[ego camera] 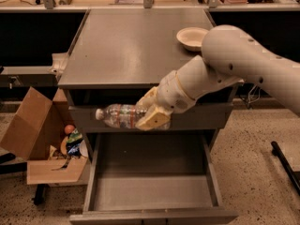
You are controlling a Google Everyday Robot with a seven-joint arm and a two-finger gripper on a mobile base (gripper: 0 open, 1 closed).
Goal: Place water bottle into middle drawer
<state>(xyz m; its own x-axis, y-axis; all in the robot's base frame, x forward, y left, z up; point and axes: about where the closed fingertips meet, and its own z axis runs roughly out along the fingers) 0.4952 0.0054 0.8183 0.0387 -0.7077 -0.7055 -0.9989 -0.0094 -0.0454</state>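
Observation:
The water bottle [118, 115] is a clear crinkly bottle with a white cap pointing left. It lies sideways in the air in front of the shut top drawer front, above the open middle drawer [152, 192]. My gripper [149, 114], with cream fingers, is shut on the bottle's right end. The white arm reaches in from the right. The middle drawer is pulled out, with a bare grey floor and tall side walls.
A cream bowl [191, 37] sits at the back right of the grey cabinet top [126, 46]. An open cardboard box [40, 139] with colourful items stands on the floor at the left. A black leg [286, 165] lies on the floor at the right.

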